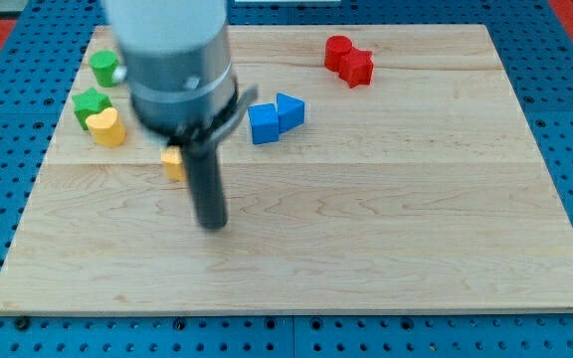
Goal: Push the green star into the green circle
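The green star (90,102) lies near the board's left edge, touching the yellow heart (106,127) just below it. The green circle (104,68) sits a little above the star, apart from it. My tip (212,225) is over the board to the right of and below these blocks, well away from the star. A yellow block (173,163) is partly hidden behind the rod, just left of it.
A blue cube and a blue triangle (289,110) touch each other right of the rod. Two red blocks (349,60) touch near the view's top. The wooden board (416,219) lies on a blue pegboard.
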